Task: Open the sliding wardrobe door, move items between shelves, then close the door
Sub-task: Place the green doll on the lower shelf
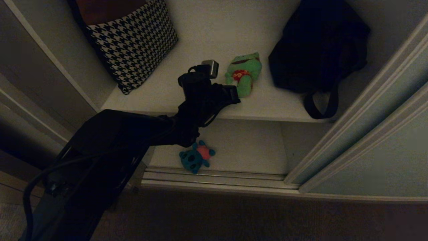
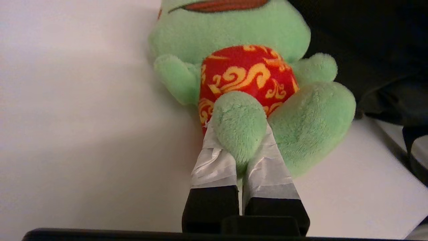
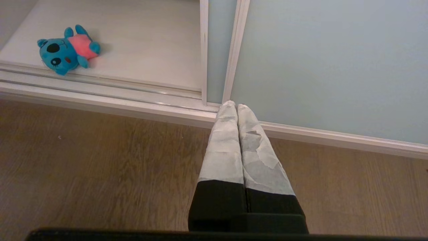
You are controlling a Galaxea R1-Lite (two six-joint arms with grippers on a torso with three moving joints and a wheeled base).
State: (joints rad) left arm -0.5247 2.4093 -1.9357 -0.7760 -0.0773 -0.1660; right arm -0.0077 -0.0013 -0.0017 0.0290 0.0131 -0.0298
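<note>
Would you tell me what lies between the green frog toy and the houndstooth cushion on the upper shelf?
In the head view, the left gripper and its wrist sit there, shut on the green frog toy; otherwise bare white shelf up to the houndstooth cushion.

No text, label, brand, number or sign can be read anywhere in these views. The green frog plush (image 2: 247, 83) wears a red cloth (image 2: 245, 75) with yellow swirling cloud patterns, but these are ornament only, not letters.
</note>
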